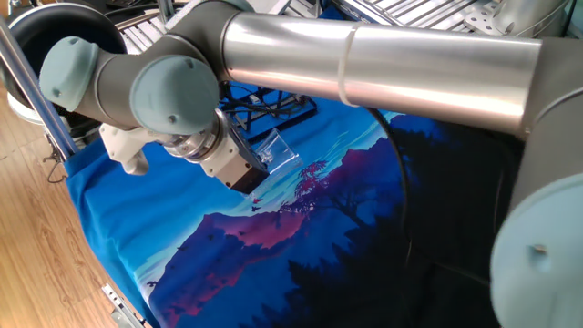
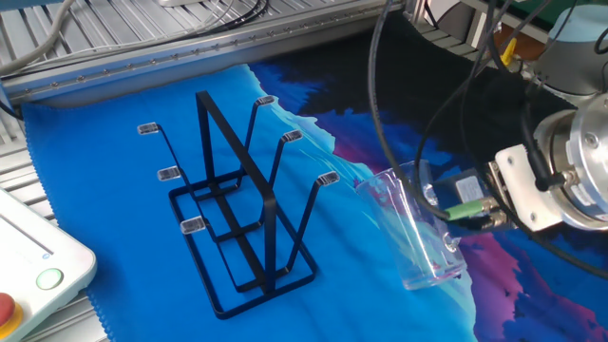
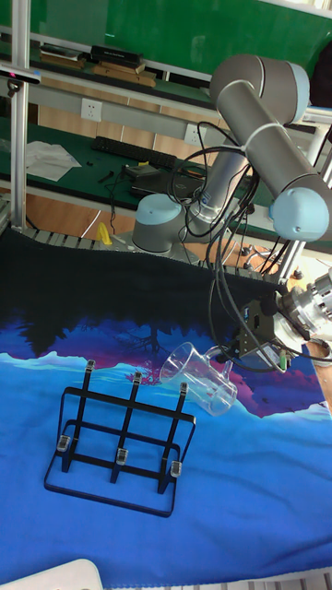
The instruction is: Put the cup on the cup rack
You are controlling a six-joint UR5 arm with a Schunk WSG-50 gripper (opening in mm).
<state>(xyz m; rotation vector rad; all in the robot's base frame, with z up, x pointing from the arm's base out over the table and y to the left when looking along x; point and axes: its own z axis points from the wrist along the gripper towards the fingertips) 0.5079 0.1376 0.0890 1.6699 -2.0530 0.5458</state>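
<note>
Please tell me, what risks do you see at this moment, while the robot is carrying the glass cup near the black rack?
1. The cup is clear glass held tilted by the tool; it might slip and fall onto the cloth.
2. The cup rack has thin pegs with small tips; a slightly wrong approach could strike a peg or push the light rack.

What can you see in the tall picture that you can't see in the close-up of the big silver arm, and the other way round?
Only the tall view shows the whole cup rack, shelves behind, and the arm's base. The close-up shows more wooden floor beside the table; there the arm hides most of the rack. Both show the tilted glass cup at the end effector above the blue cloth.
</note>
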